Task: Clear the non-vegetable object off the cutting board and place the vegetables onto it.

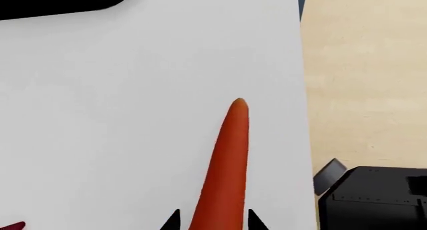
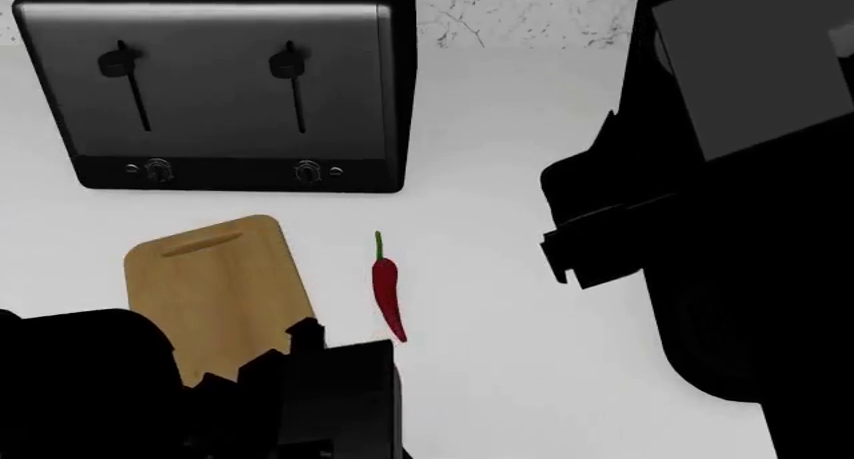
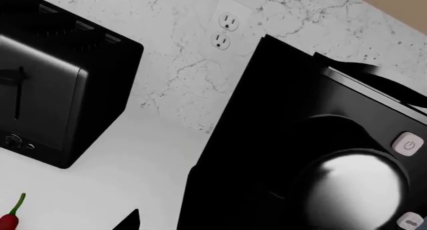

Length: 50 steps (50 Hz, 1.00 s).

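The orange carrot [image 1: 227, 170] runs out from between the fingertips of my left gripper [image 1: 213, 221], which is shut on its thick part; its tip points away over the white counter. Whether it touches the counter I cannot tell. In the head view the left gripper [image 2: 304, 334] sits by the near right corner of the tan cutting board [image 2: 220, 274], whose visible surface is bare. The red chili pepper [image 2: 387, 291] lies just right of the board. My right gripper [image 3: 213, 224] hangs open and empty, with only one fingertip [image 3: 130, 221] showing. The non-vegetable object is out of view.
A black four-slot toaster [image 2: 220, 89] stands behind the board. A large black appliance [image 3: 320, 155] with round buttons stands close to the right gripper, against a marble wall with an outlet [image 3: 225, 29]. The counter edge [image 1: 305, 115] drops to a wooden floor [image 1: 367, 79].
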Available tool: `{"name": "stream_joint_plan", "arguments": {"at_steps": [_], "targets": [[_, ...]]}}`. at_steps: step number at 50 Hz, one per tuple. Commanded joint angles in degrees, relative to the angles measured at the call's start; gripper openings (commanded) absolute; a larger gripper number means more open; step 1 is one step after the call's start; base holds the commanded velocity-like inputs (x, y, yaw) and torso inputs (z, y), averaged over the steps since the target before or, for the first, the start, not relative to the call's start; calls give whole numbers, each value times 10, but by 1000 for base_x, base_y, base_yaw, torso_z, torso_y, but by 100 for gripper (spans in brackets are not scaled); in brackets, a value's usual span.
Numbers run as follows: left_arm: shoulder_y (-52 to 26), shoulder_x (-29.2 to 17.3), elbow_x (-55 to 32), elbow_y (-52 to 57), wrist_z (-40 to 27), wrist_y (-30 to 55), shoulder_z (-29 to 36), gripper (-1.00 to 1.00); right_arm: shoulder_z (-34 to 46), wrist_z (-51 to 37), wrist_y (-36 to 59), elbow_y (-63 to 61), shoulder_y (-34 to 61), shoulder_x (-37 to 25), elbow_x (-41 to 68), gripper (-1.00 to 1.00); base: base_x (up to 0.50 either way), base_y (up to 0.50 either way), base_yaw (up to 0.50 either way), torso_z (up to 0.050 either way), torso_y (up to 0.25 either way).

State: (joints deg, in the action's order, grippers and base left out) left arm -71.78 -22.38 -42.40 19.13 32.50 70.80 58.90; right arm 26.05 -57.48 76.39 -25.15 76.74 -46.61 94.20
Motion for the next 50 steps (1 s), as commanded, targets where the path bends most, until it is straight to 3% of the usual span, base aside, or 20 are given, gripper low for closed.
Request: {"name": "stream_joint_plan", "arguments": {"at_steps": [1,26,39,41,43,47,48,50], "targets": [[7,12,19,-2,4,1,7,-100,-10,4,0,0,7,7,2,100,0,0,0,0,0],[-41,16,-102,115,-57,126,-137,-100,8,-1,6,14,46,16,14,100,0,0,0,0,0],[-63,3,-170,124,-98,174,-215,-100,14,2,1,15,48,18,10,100,0,0,0,0,0],[-65,2,-173,114,-116,178,-229,-100,15,1,1,15,49,17,12,100,0,0,0,0,0],[-72,10,-269,58,-201,191,-265,-100,16,1,0,14,50,17,12,100,0,0,0,0,0],[-81,-10,-274,59,-251,185,-259,-100,19,5,-2,15,50,20,5,100,0,0,0,0,0],[-83,-10,-347,31,-307,190,-278,-100,19,6,-3,15,50,20,4,100,0,0,0,0,0],[-85,-18,-367,36,-342,185,-281,-100,21,7,-4,16,50,21,3,100,0,0,0,0,0]]}}
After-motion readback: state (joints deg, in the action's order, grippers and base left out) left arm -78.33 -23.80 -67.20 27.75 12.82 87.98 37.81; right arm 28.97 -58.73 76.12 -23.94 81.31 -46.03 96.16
